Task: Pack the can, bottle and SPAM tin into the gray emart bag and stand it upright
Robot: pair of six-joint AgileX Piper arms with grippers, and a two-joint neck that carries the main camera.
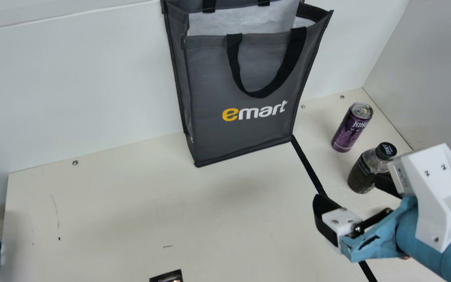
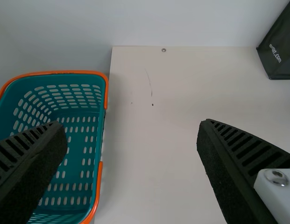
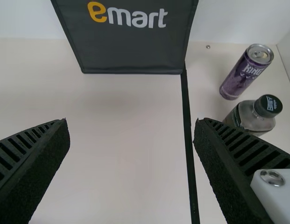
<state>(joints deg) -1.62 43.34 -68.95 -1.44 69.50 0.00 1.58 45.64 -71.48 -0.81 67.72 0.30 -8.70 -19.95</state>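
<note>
The gray emart bag [image 1: 245, 129] stands upright against the back wall, its top open and a black handle hanging down its front. The purple can [image 1: 350, 129] stands right of it, and the dark bottle [image 1: 362, 172] stands nearer. My right gripper [image 1: 356, 199] is open over the table, one finger partly covering the bottle. In the right wrist view, my right gripper [image 3: 130, 123] has nothing between its fingers, with the can [image 3: 245, 72] and bottle [image 3: 252, 116] beyond one finger. In the left wrist view, my left gripper [image 2: 131, 128] is open and holds nothing. I cannot make out the SPAM tin.
A teal basket [image 2: 84, 144] with orange handles is beside the table's left edge. At the main view's bottom edge, a dark item [image 1: 166, 277] is cut off. Black tape [image 1: 307, 166] runs across the table from the bag's right corner. White walls bound the back and right.
</note>
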